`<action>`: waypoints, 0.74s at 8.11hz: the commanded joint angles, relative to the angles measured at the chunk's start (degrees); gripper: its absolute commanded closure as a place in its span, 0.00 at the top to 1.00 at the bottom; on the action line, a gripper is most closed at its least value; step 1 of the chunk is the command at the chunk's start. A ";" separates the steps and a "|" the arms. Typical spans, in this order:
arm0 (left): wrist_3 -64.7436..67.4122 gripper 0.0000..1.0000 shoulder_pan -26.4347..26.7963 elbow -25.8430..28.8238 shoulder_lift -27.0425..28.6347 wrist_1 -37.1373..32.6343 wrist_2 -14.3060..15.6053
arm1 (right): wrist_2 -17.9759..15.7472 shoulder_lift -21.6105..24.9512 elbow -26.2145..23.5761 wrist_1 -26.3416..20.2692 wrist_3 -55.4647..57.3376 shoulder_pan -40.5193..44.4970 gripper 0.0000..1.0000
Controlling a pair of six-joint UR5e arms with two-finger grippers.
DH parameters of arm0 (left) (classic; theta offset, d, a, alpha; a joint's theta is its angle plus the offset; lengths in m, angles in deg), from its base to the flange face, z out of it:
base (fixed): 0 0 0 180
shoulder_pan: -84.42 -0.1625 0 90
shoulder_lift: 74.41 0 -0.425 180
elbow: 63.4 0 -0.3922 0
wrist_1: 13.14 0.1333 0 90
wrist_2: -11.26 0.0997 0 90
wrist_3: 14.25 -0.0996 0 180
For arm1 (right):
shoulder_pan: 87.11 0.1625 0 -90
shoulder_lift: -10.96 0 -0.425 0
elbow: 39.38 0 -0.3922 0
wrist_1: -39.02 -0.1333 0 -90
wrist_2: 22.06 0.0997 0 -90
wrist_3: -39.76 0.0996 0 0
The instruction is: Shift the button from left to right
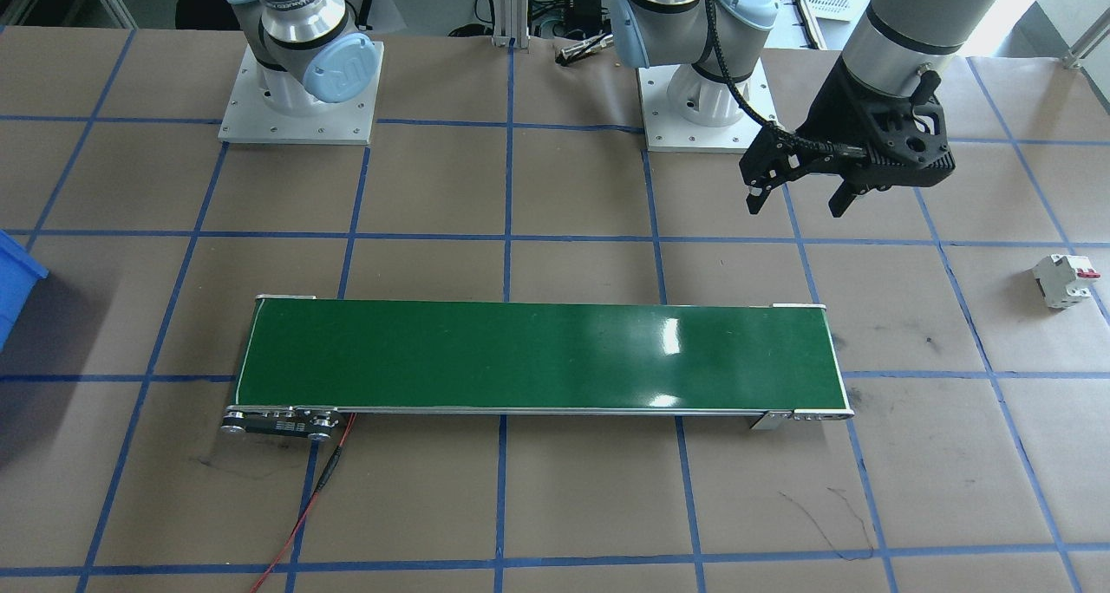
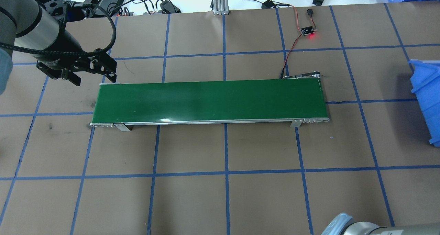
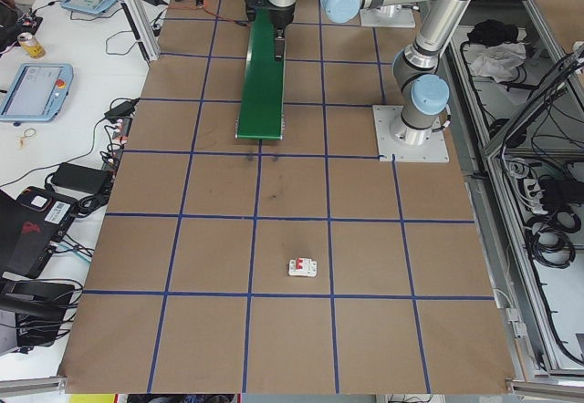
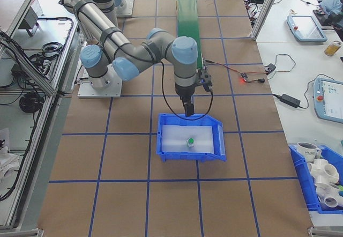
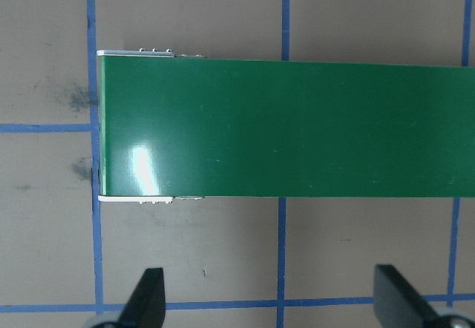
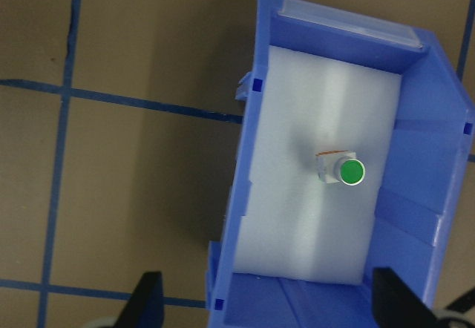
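Right hand (image 6: 267,306) hangs above the blue bin (image 6: 438,187) at the worktop's right end, its two fingers spread wide with nothing between them, as the right wrist view shows at its lower edge. The button (image 6: 343,170) already lies inside that bin, on the white foam liner (image 6: 297,120), roughly in the middle of the floor and clear of every wall. It looks upright rather than tipped over: the round green cap faces the camera on one side, the white boxy body runs behind it, and a thin strip of the orange base shows at the far end. In the right side view the button (image 4: 189,140) is a small green dot in the bin (image 4: 217,150), with the right arm poised above the bin's far wall. Judging from this, the carry from left to right is done and the step in hand is the release or the clearing away; what is left for the right arm is probably only to rise straight up without brushing the bin's rim. The left hand (image 1: 798,196) hovers over the other end of the green conveyor belt (image 1: 538,355), fingers spread and empty; the left wrist view confirms the open gap below the belt's end. A white circuit breaker (image 1: 1064,280) with a red lever sits alone on the brown worktop (image 1: 607,506), well apart from the belt and no part of this job.
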 commanded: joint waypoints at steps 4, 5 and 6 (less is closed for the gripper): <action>-0.02 1.00 0.02 -0.09 -0.10 -0.09 0.04 | -1.99 8.07 1.44 -12.52 34.30 30.08 1.00; -0.02 1.00 -0.07 0.00 -0.10 -0.09 0.04 | -1.99 7.99 1.44 -12.96 41.51 36.15 1.00; -0.02 1.00 -0.07 0.00 -0.10 -0.09 0.13 | -1.91 7.64 1.44 -13.49 50.02 42.04 1.00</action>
